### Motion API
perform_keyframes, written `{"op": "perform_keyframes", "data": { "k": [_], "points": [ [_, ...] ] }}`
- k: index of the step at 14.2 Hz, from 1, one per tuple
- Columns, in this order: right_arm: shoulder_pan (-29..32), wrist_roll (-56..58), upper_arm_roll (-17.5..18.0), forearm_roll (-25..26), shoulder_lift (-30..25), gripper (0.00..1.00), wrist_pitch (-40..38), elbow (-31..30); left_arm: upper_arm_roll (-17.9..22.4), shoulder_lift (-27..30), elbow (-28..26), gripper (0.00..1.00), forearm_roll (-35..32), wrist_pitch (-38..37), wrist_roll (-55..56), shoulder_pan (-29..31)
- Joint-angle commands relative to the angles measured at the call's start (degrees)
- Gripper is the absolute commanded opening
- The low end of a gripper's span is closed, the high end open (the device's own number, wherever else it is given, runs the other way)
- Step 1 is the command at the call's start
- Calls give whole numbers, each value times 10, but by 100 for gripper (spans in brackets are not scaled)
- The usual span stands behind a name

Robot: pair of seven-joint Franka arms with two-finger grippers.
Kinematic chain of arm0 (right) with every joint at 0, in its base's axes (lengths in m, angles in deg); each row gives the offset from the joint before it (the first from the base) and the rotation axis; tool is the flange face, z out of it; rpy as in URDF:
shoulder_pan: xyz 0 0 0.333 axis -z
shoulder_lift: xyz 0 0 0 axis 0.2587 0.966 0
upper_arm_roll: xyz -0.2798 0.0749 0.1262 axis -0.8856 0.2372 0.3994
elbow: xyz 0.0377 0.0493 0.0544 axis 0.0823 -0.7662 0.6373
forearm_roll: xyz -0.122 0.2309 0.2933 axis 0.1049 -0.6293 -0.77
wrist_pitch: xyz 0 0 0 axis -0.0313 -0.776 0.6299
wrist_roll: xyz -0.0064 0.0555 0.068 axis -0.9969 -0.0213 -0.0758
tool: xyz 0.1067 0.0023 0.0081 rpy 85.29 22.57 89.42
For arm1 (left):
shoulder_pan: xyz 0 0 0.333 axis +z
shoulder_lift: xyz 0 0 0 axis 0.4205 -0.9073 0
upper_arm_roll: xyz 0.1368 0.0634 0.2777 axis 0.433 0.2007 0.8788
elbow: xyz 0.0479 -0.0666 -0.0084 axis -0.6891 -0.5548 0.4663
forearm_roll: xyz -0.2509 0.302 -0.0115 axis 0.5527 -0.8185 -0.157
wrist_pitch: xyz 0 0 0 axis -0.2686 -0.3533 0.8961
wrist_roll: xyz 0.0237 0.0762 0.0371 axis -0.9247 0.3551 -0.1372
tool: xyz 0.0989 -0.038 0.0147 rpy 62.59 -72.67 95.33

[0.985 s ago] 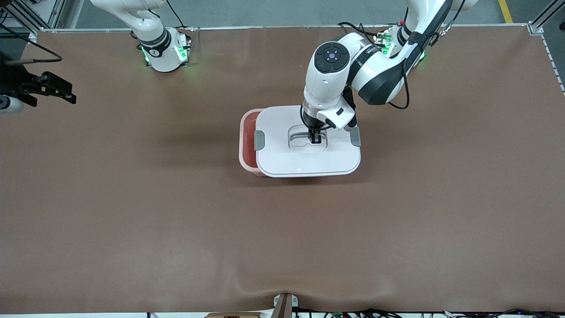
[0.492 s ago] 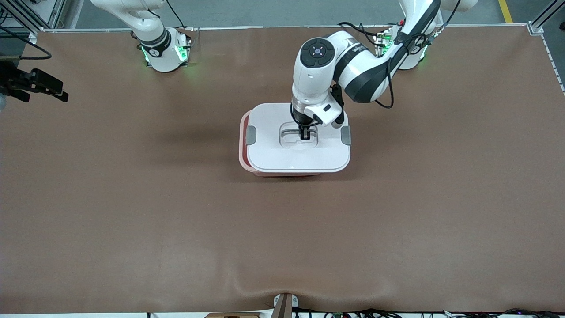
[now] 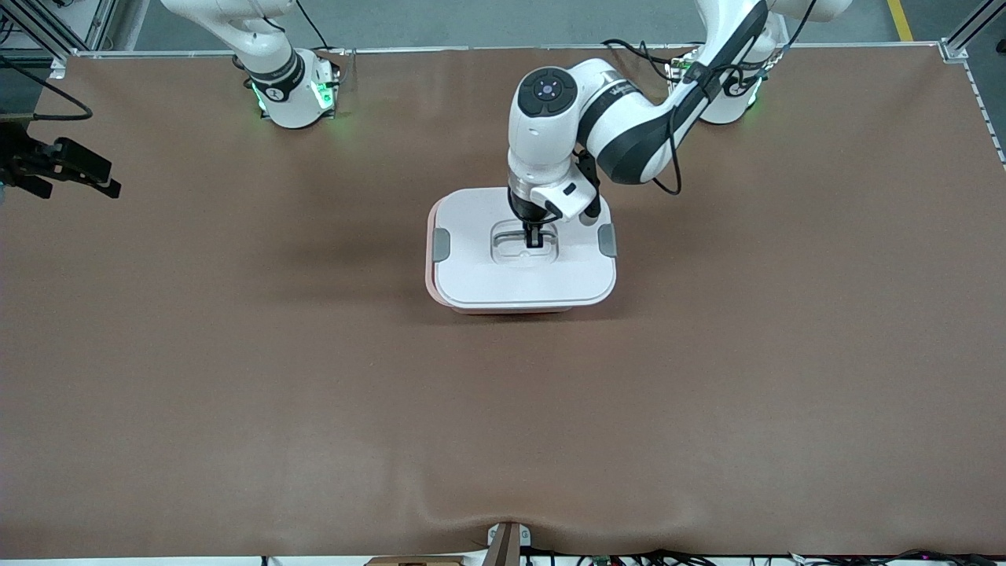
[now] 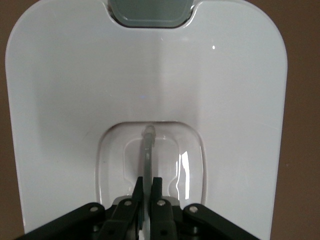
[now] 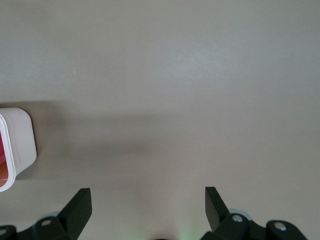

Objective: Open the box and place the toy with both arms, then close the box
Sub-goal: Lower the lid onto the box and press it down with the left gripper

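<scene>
The box [image 3: 520, 271] sits near the middle of the table [image 3: 236, 377], a smooth matte brown sheet that buckles slightly at the edge nearest the front camera. Its white lid [image 3: 525, 275] is a glossy rounded rectangle with a grey clip [image 3: 441, 243] at the end toward the right arm and a second grey clip [image 3: 607, 240] at the end toward the left arm. The lid lies over the tub almost squarely; a thin strip of translucent pink rim shows along the right arm's end and the edge nearest the front camera, so it may not be fully seated.

The left pincer [image 3: 534, 240] reaches straight down into the lid's recessed handle well [image 4: 149, 162], a shallow rounded pocket with shiny walls. In the left wrist view its black fingers [image 4: 136, 192] are drawn together on the thin upright handle bar [image 4: 148, 155] that crosses the well.

The right pincer [image 3: 75, 169] hangs over the table's edge at the right arm's end, well apart from the box, waiting. The right wrist view shows its fingers [image 5: 76, 207] spread wide over bare table, with a corner of the box at the frame's edge.

The toy is not visible in any view.
</scene>
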Motion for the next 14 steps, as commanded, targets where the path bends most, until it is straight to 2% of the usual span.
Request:
{"op": "perform_keyframes", "data": {
  "k": [1, 14],
  "points": [
    [12, -6, 6, -14, 2, 100, 1, 7, -2, -13, 14, 0, -31, 4, 31, -8],
    [14, 0, 6, -8, 10, 100, -1, 15, -1, -25, 14, 0, -37, 25, 39, -20]
  ]
}}
